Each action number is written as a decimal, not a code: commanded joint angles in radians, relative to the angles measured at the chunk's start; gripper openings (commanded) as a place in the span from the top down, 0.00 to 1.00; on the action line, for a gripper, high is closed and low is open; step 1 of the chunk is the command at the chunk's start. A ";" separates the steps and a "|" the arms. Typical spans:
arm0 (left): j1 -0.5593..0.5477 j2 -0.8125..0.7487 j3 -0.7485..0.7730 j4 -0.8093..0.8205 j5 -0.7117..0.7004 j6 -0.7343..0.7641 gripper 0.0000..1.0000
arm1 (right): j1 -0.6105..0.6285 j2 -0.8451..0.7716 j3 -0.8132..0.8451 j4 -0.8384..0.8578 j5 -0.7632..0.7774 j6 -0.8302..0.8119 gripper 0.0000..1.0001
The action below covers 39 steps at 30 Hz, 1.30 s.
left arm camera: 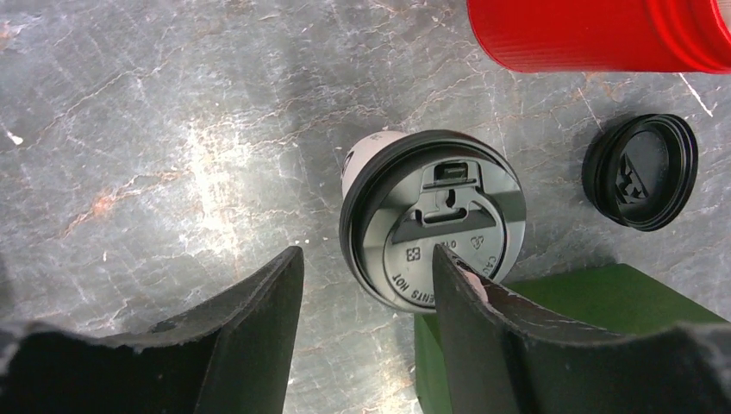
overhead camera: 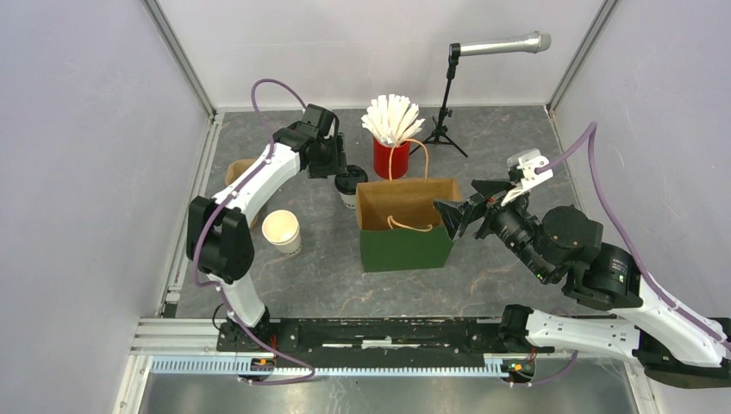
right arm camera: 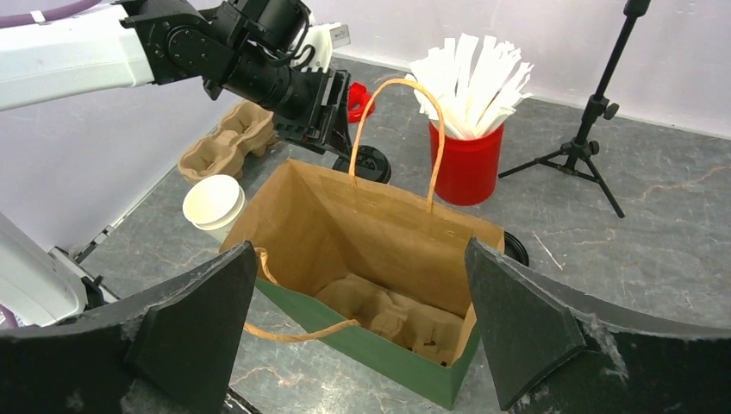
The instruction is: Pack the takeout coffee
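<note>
Grey marbled tabletop [overhead camera: 509, 134], lidded cup [left arm camera: 435, 220] on it; lilac walls [overhead camera: 86, 129] (aluminium-framed)

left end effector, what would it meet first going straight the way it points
Probably the black lid on the white cup below the left end effector; one finger seems lined up with the lid's rim, though depth is unclear.

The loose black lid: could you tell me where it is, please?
The loose black lid lies on the table at the right of the left wrist view, beside the lidded cup, between the red cup and the green bag.
</note>
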 commanded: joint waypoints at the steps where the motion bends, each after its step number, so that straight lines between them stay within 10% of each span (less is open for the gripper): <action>1: 0.002 0.022 0.035 0.061 0.038 0.086 0.38 | 0.004 -0.010 -0.002 -0.013 0.033 0.033 0.02; 39: 0.017 0.071 0.045 0.050 0.232 0.607 0.61 | 0.005 -0.036 -0.012 -0.058 0.049 0.089 0.02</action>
